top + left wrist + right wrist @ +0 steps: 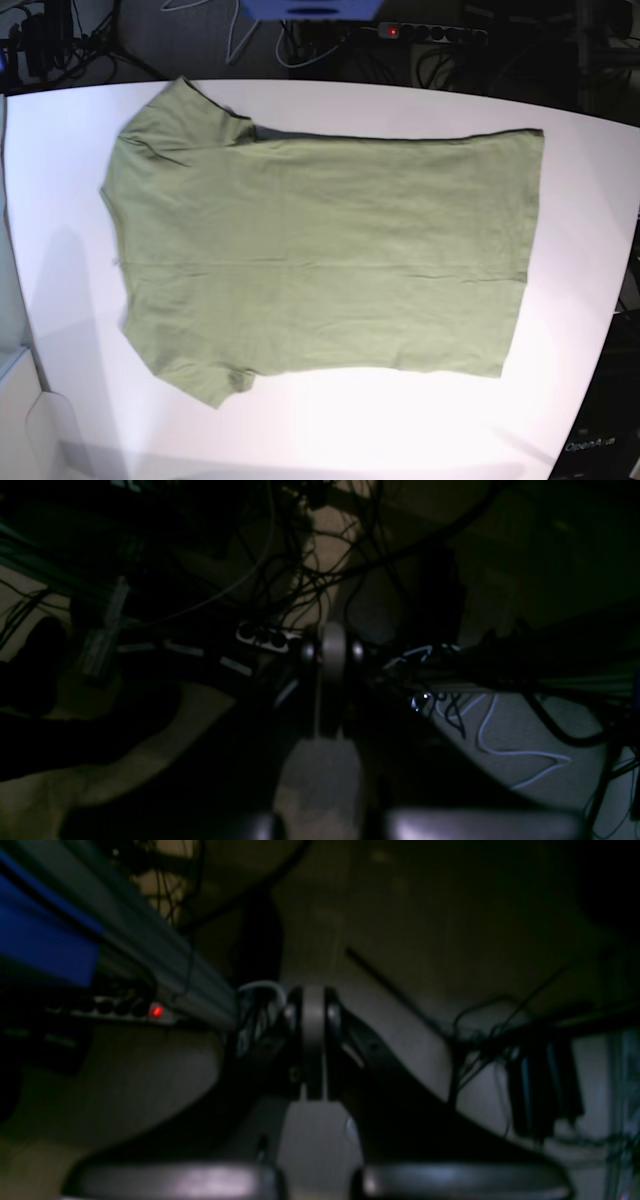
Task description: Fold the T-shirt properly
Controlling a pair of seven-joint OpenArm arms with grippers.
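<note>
The surface [330, 425] is white and brightly lit, curving away at the far edge in the base view. Behind it the room is dark: a tangle of black cables [60, 50], a blue block [310, 8] at the top edge, and 1 power strip [430, 32] with a red light.

1 T-shirt [320, 255] lies on the surface, spread flat and unfolded, olive green with no print. Its collar end is toward the left of the base view and its hem toward the right. 2 short sleeves show, 1 at the far left corner and 1 at the near left corner. The cloth has light creases and a fold line running along its middle. No arm reaches over it in this view.

Both wrist views look into a dim space below, with pale floor and loose wiring. In the left wrist view, the left gripper [332, 652] has its fingers pressed together with nothing between them; a white cable [500, 745] snakes over the floor, and 1 power strip [265, 637] lies near. In the right wrist view, the right gripper [314, 1012] likewise has its fingers closed on nothing; 1 aluminium rail [150, 960] slants past, and 1 red light [156, 1011] glows beneath it.
</note>
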